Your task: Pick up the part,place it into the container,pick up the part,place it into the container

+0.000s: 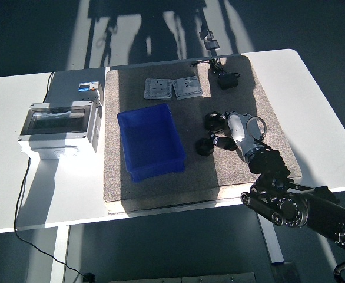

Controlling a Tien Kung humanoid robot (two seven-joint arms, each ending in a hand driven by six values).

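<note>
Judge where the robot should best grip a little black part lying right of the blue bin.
Probably around the black part's middle body, closing across its narrower width. It lies close to the right hand's fingers, so coming from above on the near-right side suits; another black piece lies close by.

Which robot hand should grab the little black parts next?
Probably the right hand. It reaches in over the mat's right side, close to the black parts beside the blue container. No left hand shows.
</note>
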